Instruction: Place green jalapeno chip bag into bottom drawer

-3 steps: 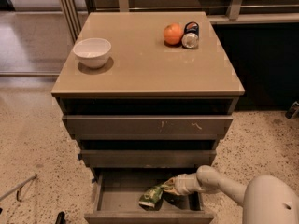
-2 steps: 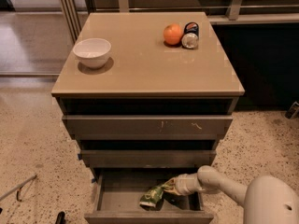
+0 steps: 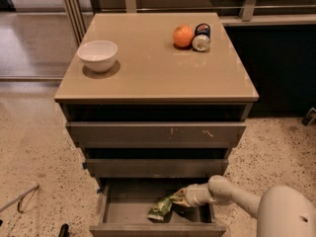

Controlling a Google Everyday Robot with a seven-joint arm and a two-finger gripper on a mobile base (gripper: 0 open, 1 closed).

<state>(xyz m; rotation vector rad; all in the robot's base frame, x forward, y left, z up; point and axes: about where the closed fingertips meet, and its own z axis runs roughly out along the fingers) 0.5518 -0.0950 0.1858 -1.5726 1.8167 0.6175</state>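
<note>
Speckled terrazzo floor [image 3: 29,147] is seen around a grey-brown cabinet [image 3: 158,73], on whose top a white bowl [image 3: 98,55] is set at the left and an orange fruit [image 3: 183,35] at the far right, with a small can [image 3: 201,37] lying just beside the fruit. The upper drawer [image 3: 155,132] and the middle drawer [image 3: 155,168] are shown pushed nearly in, while the bottom drawer [image 3: 126,215] is pulled out towards the near side.

Almost nothing is found changed against the views of a second ago. The green jalapeno chip bag [image 3: 160,209] is seen in the same spot, lying on the floor of the bottom drawer, near its middle. The gripper [image 3: 178,198] is held at the same place inside the drawer, at the bag's right end and apparently touching it, with the pale arm [image 3: 232,194] reaching in from the near right.

Whether the bag is clasped or already let go cannot be told from this view. Since the bag is resting in the drawer and no lift is observed, the placing is judged to be all but done. Only the release, if not yet made, and a clear withdrawal of the arm are thought to remain. Care is called for so that the bag is not dragged out with the gripper.
</note>
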